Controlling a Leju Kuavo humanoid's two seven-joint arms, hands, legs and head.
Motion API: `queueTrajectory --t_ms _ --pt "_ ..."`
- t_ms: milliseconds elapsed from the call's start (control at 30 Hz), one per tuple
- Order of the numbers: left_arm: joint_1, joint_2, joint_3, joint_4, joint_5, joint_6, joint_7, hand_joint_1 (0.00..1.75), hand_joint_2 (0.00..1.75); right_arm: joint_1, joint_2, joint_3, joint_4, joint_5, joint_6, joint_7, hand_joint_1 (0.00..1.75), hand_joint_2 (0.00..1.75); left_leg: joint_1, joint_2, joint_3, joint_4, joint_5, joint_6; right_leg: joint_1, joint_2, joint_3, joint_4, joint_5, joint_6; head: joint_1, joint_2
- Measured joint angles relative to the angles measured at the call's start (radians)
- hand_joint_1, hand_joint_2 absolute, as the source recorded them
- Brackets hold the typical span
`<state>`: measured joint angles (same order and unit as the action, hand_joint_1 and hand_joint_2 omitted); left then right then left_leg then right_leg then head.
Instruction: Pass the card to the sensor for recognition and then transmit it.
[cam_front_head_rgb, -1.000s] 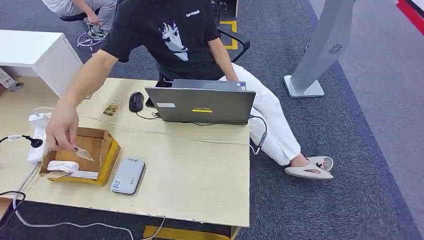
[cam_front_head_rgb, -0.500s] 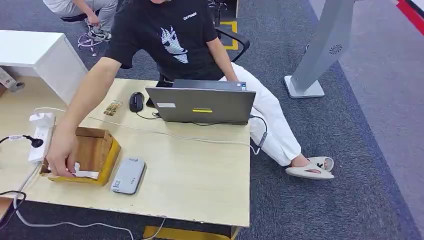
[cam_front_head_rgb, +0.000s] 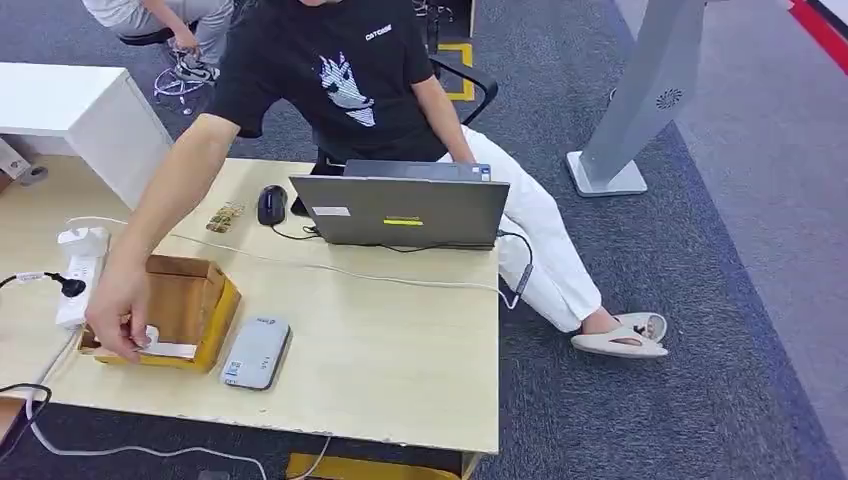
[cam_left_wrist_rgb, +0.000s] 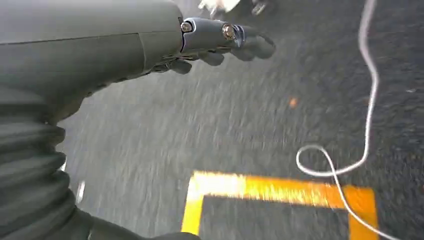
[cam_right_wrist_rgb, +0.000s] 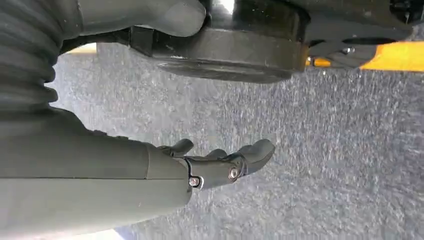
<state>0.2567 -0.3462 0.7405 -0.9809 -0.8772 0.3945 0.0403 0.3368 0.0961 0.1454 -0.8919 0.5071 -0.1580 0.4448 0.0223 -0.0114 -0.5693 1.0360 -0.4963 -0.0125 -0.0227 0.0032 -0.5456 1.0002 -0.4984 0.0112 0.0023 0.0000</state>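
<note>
Fingers (cam_left_wrist_rgb: 250, 45) of the left hand (cam_left_wrist_rgb: 220, 42) are extending loosely apart over dark carpet in the left wrist view, holding nothing and touching nothing, with a white cable (cam_left_wrist_rgb: 367, 95) looping on the floor beyond them and yellow floor tape (cam_left_wrist_rgb: 270, 187) lying below. Fingers (cam_right_wrist_rgb: 257, 150) of the right hand (cam_right_wrist_rgb: 220, 165) are likewise hanging slightly curled and spread above the carpet, gripping nothing. On the head view, the near edge of the table (cam_front_head_rgb: 400, 370) is lying unobstructed, and a broad bare stretch of tabletop is running from the grey sensor (cam_front_head_rgb: 256, 351) toward the right edge. The sensor is sitting flat just beside the cardboard box (cam_front_head_rgb: 205, 310), near the front left part of the table. A person's hand (cam_front_head_rgb: 117, 312) is reaching into that box and touching a white card (cam_front_head_rgb: 172, 348) resting at the box's near rim; whether the hand is pinching it cannot be told. Farther back, a power strip (cam_front_head_rgb: 75, 275) is lying at the left, a thin cable (cam_front_head_rgb: 380, 277) is crossing the table, and a mouse (cam_front_head_rgb: 271, 204) and an open laptop (cam_front_head_rgb: 405, 208) are standing along the far edge.
</note>
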Motion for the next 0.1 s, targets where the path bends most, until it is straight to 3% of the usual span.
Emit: queueTrajectory --t_ms 100 --pt "-0.056 0.022 0.022 0.128 -0.097 0.006 -0.072 0.0 1.75 -0.016 -0.011 0.049 0.013 0.066 -0.027 0.012 0.0 1.75 0.0 -0.004 0.0 0.0 0.0 0.0 0.0 -0.004 0.0 0.0 -0.001 0.001 0.0 0.0"
